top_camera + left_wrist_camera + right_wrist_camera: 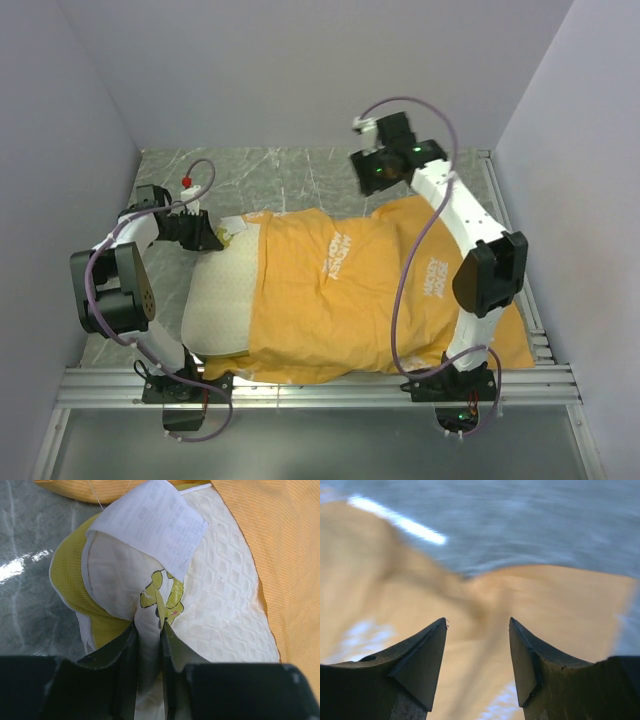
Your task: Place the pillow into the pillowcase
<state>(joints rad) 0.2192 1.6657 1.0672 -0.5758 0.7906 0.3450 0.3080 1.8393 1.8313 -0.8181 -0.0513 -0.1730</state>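
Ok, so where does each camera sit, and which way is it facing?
Top external: above and behind the bases, looking down at the table; left arm and right arm show whole, with pillow partly covered by pillowcase.
Left wrist: on the left arm, looking along the left gripper, shut on the pillow's corner beside its tag.
Right wrist: on the right arm, blurred, looking past the open right gripper at the orange pillowcase.
Shared: top and left wrist both show the pillow's exposed end and pillowcase edge.
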